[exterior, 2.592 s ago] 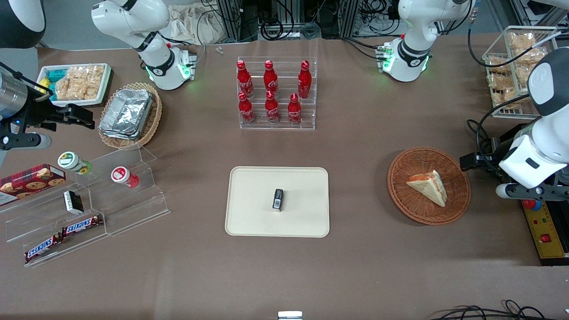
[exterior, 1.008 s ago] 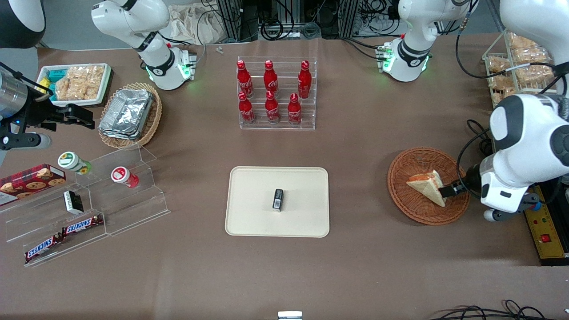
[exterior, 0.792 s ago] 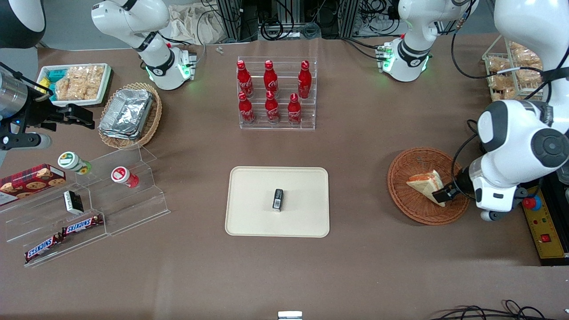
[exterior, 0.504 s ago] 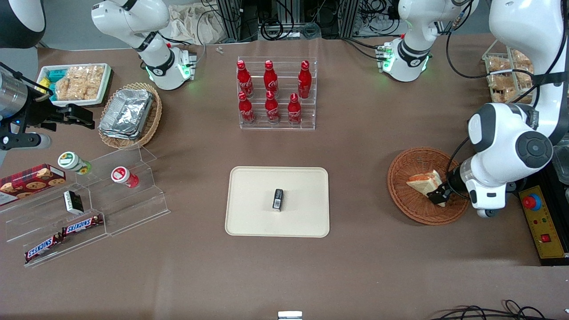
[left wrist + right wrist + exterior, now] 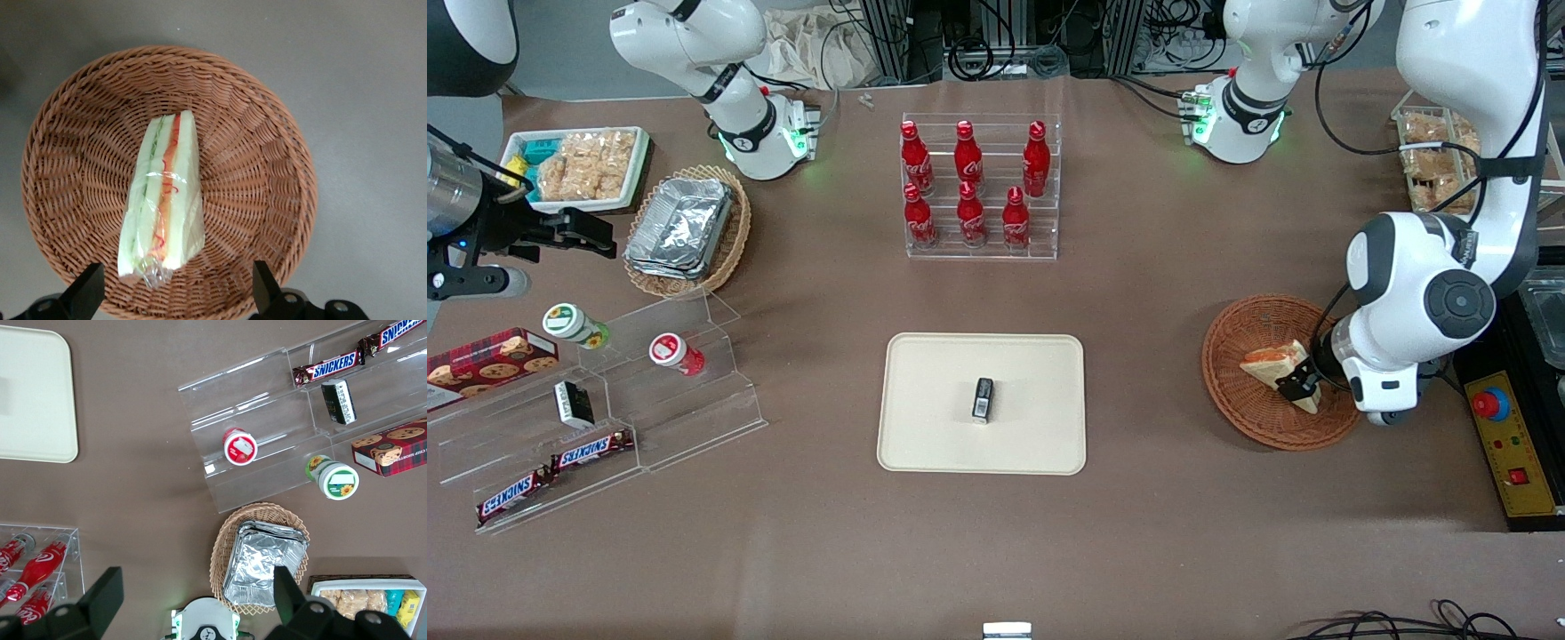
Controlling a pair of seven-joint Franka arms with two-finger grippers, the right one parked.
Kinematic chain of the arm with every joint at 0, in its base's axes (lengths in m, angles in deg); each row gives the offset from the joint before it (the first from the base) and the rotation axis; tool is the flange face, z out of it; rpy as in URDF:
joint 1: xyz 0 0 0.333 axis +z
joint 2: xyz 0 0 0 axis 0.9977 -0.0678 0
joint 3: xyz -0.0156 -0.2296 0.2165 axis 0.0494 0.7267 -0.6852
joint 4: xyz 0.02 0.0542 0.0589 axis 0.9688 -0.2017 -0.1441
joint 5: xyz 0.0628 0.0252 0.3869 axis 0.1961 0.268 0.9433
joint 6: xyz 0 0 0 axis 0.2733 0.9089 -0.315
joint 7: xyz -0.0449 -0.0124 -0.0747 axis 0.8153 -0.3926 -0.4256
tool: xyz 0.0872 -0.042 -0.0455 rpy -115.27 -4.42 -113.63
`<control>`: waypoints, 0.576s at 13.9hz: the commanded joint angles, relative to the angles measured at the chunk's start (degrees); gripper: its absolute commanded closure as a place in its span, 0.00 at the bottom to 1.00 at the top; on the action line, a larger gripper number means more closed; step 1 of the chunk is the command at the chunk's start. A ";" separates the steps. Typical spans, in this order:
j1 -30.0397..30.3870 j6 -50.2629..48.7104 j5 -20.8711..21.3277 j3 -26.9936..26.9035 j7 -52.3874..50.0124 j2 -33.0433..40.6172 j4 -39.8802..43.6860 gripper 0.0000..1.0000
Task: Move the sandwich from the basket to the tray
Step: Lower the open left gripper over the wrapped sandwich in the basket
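The sandwich [image 5: 1274, 363], a clear-wrapped white wedge with red and green filling, lies in the round reddish-brown basket [image 5: 1240, 411]. My left gripper [image 5: 1295, 384] hangs just above the basket, over the sandwich's end toward the working arm's side. The left wrist view looks straight down on the sandwich [image 5: 163, 200] and the basket [image 5: 273, 167]. There the gripper [image 5: 177, 293] is open, its two black fingertips [image 5: 89, 288] wide apart, with the wrapper's tail between them and nothing gripped. The cream tray [image 5: 934, 436] lies at the table's middle, toward the parked arm from the basket.
A small black packet [image 5: 983, 398] lies on the tray. A clear rack of red bottles [image 5: 978, 191] stands farther from the camera. A yellow control box with a red button [image 5: 1489, 404] sits beside the basket. A wire basket of snacks [image 5: 1427, 164] is at the working arm's end.
The left arm has swung in from the table's end over the basket. Its gripper now hangs above the sandwich's end. The sandwich has not moved.
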 commanded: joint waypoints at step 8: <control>0.48 5.72 3.00 -0.19 -2.17 0.61 -7.51 0.00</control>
